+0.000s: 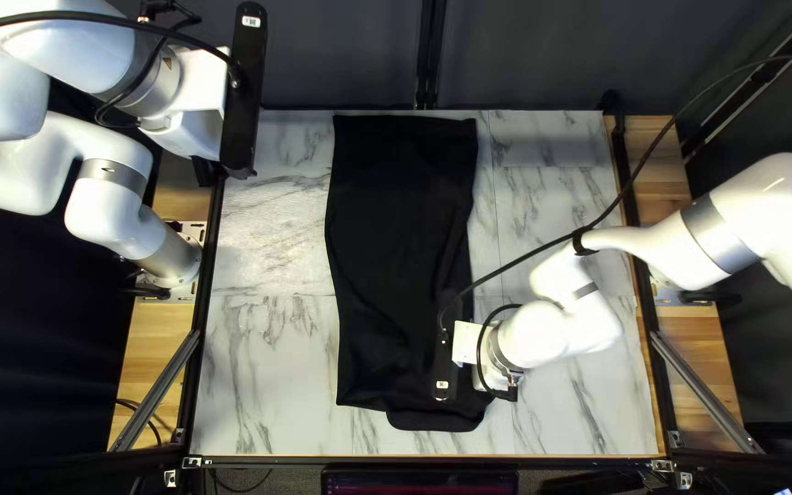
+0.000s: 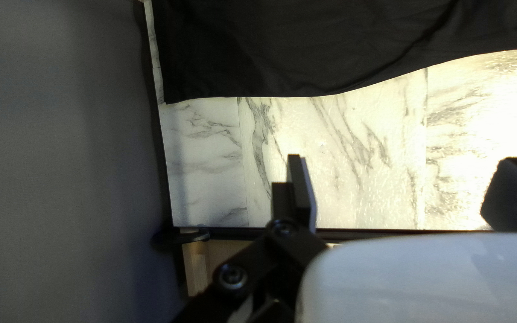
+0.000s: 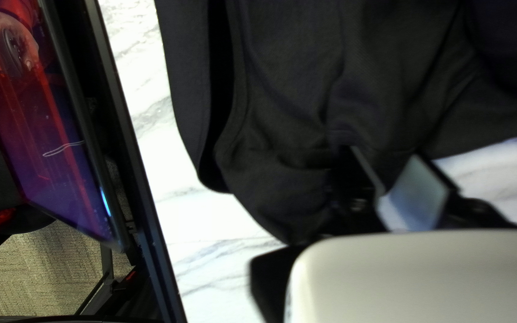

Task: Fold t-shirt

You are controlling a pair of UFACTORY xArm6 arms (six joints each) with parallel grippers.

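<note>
A black t-shirt [image 1: 396, 211] lies mid-table [image 1: 561, 412] in a long strip, sides apparently folded in — crosswise folds remain. The left gripper [image 2: 405, 160] hangs spread, far left; the right gripper [image 3: 385, 152] — jaws parted — is near right, by the t-shirt's edge.

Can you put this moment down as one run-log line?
Fold t-shirt | black t-shirt: lying lengthwise on marbled tabletop | left gripper: open, holding nothing | right gripper: at t-shirt's near end

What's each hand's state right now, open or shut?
Left hand: open, nothing between its fingers.
Right hand: open, fingers parted at the black t-shirt.
</note>
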